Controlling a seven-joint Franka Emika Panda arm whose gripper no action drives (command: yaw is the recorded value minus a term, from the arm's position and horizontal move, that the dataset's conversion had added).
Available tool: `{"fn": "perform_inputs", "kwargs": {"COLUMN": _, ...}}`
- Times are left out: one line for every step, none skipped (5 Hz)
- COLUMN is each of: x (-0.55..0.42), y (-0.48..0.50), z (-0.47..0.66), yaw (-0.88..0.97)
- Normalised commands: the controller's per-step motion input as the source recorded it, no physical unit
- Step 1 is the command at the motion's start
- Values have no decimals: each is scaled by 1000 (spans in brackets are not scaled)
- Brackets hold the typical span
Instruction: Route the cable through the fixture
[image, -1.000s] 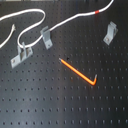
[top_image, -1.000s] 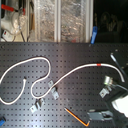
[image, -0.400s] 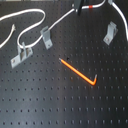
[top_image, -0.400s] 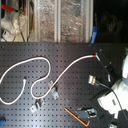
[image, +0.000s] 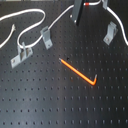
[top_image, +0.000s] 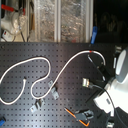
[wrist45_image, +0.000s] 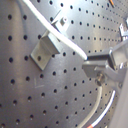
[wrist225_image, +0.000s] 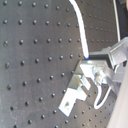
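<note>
The white cable (image: 30, 22) loops over the first exterior view's upper left and rises to its red band (image: 89, 4) at the top. My gripper (image: 80, 10) is shut on the cable to the right of that band, also seen in the second exterior view (top_image: 94, 56). The fixture (image: 110, 34), a small grey upright clip, stands at the first exterior view's right, apart from the held part. Both wrist views show the fixture (wrist45_image: 45, 47) (wrist225_image: 72, 95) close under the fingers (wrist225_image: 102, 62). In the first wrist view the lifted cable (wrist45_image: 55, 31) crosses over it.
A similar grey clip (image: 46, 36) stands beside the cable's run. A low grey bracket (image: 21, 54) with two posts lies in the first exterior view's left. An orange bent rod (image: 77, 71) lies mid-board. The white arm (top_image: 120, 70) fills the second exterior view's right.
The gripper has carried the red-banded part of the cable leftward in the first exterior view, and up and left in the second exterior view. The clips and the rod have not moved.
</note>
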Motion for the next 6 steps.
{"fn": "perform_inputs", "kwargs": {"x": 33, "y": 98, "z": 191, "yaw": 0}}
{"fn": "perform_inputs", "kwargs": {"x": 35, "y": 80, "z": 360, "yaw": 694}}
{"fn": "perform_inputs", "kwargs": {"x": 133, "y": -17, "z": 344, "yaw": 728}}
{"fn": "perform_inputs", "kwargs": {"x": 265, "y": 63, "z": 55, "yaw": 463}}
{"fn": "perform_inputs", "kwargs": {"x": 318, "y": 48, "z": 260, "yaw": 446}}
{"fn": "perform_inputs", "kwargs": {"x": 0, "y": 0, "z": 0, "yaw": 20}}
